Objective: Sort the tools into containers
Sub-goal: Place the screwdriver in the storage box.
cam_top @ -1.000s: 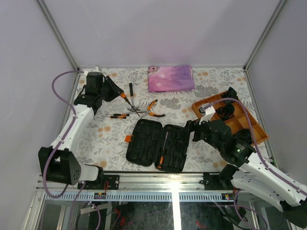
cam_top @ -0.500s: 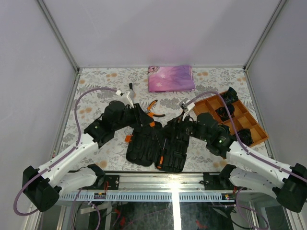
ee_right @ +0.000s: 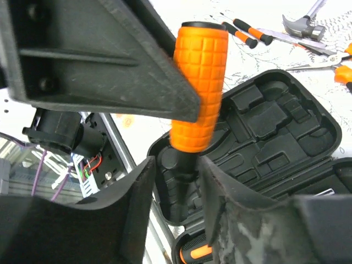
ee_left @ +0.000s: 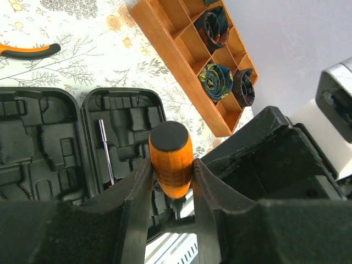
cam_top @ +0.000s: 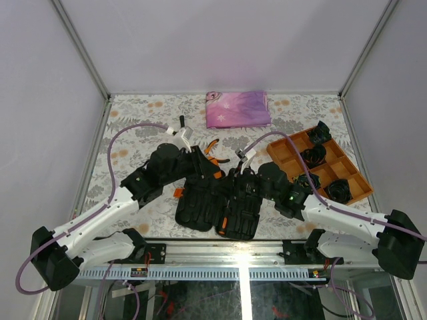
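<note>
Screwdriver now above open case

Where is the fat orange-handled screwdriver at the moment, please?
In both wrist views, the screwdriver is held in the left fingers above the open tool case, its black neck between the right fingers.

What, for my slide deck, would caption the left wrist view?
Left hand grips an orange-handled tool above the open black tool case.

From above, the left hand and right hand crowd over the tool case, hiding most of the screwdriver. Its blade shows in neither wrist view. The hammer is cut off at the top edge of the right wrist view. I can't tell whether the right hand actually touches the screwdriver's neck.
</note>
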Tool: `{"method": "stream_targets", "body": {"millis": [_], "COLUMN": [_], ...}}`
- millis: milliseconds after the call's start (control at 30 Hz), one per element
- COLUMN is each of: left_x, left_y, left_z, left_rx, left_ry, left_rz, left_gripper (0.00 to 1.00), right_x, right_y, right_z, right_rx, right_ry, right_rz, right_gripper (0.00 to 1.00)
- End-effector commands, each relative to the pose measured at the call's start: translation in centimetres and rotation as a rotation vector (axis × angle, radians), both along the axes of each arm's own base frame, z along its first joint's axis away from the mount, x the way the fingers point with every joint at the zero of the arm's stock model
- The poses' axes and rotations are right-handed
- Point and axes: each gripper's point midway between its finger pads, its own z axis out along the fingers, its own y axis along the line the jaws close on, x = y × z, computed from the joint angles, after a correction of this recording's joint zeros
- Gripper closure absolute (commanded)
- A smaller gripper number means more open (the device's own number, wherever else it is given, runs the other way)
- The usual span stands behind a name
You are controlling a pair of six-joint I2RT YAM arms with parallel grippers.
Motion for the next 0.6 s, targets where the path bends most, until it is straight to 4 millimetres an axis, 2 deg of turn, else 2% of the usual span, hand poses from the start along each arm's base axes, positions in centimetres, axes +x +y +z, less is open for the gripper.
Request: {"method": "stream_targets", "body": {"millis": [0,67,133,267,400,467,567], "left_x": [0.0,-0.1,-0.2,-0.5,-0.7,-0.8,-0.9], "left_y": [-0.6,-0.4,-0.3,0.1,0.8,1.3,2.0], "left_z": [2.8,2.9,3.3,4.5,5.7,6.1,6.3], "left_rx": [-0.077,-0.076,-0.075,-0.073,-0.056,-0.043,-0.014], "left_ry": [-0.072,-0.076,-0.082,-0.112,-0.137,-0.147,-0.151], "left_rz": [-0.006,-0.009,-0.010,-0.017,-0.004,0.004,0.021], "left_gripper": [0.94,0.87,0.77,0.58,0.43,0.39,0.34], "right_x": [0.6,1.0,1.4,2.6,3.7,4.4,4.3], "right_y": [0.4,0.1,-0.3,-1.6,-3.3,-4.4,-5.2], "right_z": [1.4,1.7,1.9,2.5,3.0,3.4,4.4], "right_rx": [0.019,0.007,-0.008,-0.035,-0.055,-0.056,-0.056], "right_ry": [-0.040,-0.052,-0.059,-0.071,-0.094,-0.118,-0.231], "right_rz": [-0.018,-0.038,-0.069,-0.163,-0.266,-0.328,-0.310], "right_gripper": [0.67,0.81,0.90,0.99,1.00,1.00,1.00]}}
